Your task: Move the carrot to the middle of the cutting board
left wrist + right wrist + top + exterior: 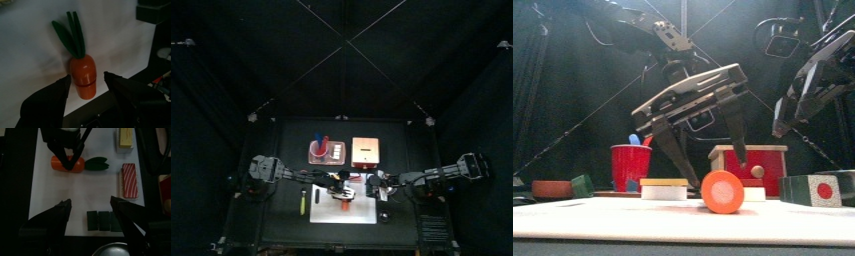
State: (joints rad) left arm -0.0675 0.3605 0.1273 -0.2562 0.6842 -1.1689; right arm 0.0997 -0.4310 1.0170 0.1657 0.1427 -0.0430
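Observation:
The carrot (85, 76) is orange with green leaves (72, 32) and lies flat on the white cutting board (30, 52). My left gripper (87, 80) is open, with one jaw on each side of the carrot's thick end; whether either jaw touches it I cannot tell. In the front view the carrot (722, 191) shows end-on as an orange disc under the left gripper (711, 160). From above, the carrot (342, 206) lies on the board (361, 213). My right gripper (91, 205) hangs open above the board (60, 193), some way from the carrot (67, 163).
A red striped block (129, 179), a yellow block (125, 138) and dark green blocks (103, 220) lie on the board. A red cup (631, 165) and a red box (754, 163) stand behind it. A pinkish board (327, 151) and a yellow-green stick (302, 205) lie nearby.

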